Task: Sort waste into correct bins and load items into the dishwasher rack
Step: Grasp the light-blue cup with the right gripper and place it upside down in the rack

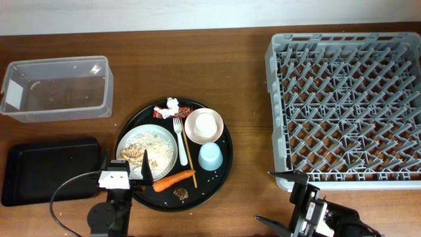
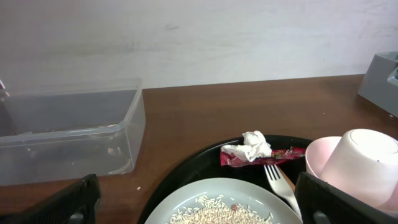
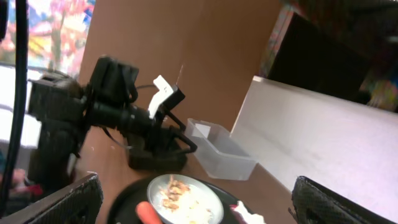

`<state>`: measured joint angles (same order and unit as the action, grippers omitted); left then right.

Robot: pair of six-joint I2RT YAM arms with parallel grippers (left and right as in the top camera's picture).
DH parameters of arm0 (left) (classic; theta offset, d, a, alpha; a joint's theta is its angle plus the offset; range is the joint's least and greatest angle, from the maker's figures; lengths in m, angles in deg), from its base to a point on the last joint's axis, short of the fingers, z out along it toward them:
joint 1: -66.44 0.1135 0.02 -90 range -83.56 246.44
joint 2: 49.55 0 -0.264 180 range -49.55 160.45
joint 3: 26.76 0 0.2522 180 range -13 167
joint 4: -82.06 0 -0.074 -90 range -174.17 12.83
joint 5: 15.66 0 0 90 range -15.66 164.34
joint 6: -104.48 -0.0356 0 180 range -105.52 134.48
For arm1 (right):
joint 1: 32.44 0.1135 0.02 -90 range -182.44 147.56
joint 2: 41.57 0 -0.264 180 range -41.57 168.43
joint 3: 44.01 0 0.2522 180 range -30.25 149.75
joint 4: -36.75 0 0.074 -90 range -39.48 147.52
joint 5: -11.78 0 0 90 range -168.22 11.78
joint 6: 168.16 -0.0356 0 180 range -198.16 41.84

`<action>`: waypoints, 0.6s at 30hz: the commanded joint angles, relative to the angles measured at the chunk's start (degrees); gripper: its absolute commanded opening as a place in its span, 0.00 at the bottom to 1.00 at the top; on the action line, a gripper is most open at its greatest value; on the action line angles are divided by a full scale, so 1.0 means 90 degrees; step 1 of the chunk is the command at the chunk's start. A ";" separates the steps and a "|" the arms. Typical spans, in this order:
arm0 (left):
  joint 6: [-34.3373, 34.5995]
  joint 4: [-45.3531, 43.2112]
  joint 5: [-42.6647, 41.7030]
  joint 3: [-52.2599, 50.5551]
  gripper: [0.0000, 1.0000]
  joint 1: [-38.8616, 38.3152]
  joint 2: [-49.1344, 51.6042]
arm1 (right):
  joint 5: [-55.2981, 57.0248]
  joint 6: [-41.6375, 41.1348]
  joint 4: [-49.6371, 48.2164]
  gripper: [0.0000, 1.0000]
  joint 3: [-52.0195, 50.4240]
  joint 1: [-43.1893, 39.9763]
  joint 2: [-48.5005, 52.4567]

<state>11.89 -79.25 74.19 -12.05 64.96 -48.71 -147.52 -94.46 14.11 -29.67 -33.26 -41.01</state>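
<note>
Both grippers are spread wide and hold nothing: the left gripper hangs over the near side of the plate of rice, and the right gripper sits just off the rack's near corner. The wrapper, tissue and carrot lie on the round tray, with the tub and flat tray beside it.

Your left arm is black, with a white block and a looping black cable. Your right arm is black too.
</note>
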 commanded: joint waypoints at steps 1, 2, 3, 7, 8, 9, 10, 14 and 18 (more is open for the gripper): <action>-0.0027 -0.0015 0.0041 -0.0049 0.99 0.0015 -0.0053 | 0.0925 -0.0896 -0.0022 0.99 0.0017 -0.0036 -0.0039; -0.0029 -0.0012 0.0041 -0.0049 0.99 0.0015 -0.0053 | 0.1168 -0.0891 0.0100 0.99 0.0100 -0.0039 -0.0024; -0.0029 -0.0012 0.0041 -0.0049 0.99 0.0015 -0.0053 | 0.1409 -0.0889 0.0391 0.99 0.0238 -0.0039 0.0022; -0.0027 -0.0012 0.0041 -0.0049 0.99 0.0015 -0.0053 | 0.1800 0.0308 0.2443 0.99 0.1406 -0.0036 0.0726; -0.0027 -0.0012 0.0041 -0.0049 0.99 0.0015 -0.0053 | 0.1802 0.0580 0.2747 0.99 0.1664 -0.0036 0.0959; -0.0027 -0.0012 0.0041 -0.0049 0.99 0.0015 -0.0053 | 0.1826 0.0957 0.3140 0.99 0.2018 -0.0036 0.1290; -0.0029 -0.0012 0.0041 -0.0049 0.99 0.0015 -0.0053 | 0.2074 0.1207 0.3682 0.99 0.2528 -0.0036 0.1773; -0.0027 -0.0012 0.0041 -0.0049 0.99 0.0015 -0.0053 | 0.2397 0.1664 0.5826 0.99 0.4789 0.0085 0.4184; -0.0029 -0.0012 0.0041 -0.0049 0.99 0.0015 -0.0053 | 0.1906 0.2125 0.7674 0.98 0.6676 0.1127 0.6195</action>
<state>11.89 -79.27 74.28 -12.05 64.96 -48.86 -126.25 -78.50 80.25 23.99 -28.02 8.54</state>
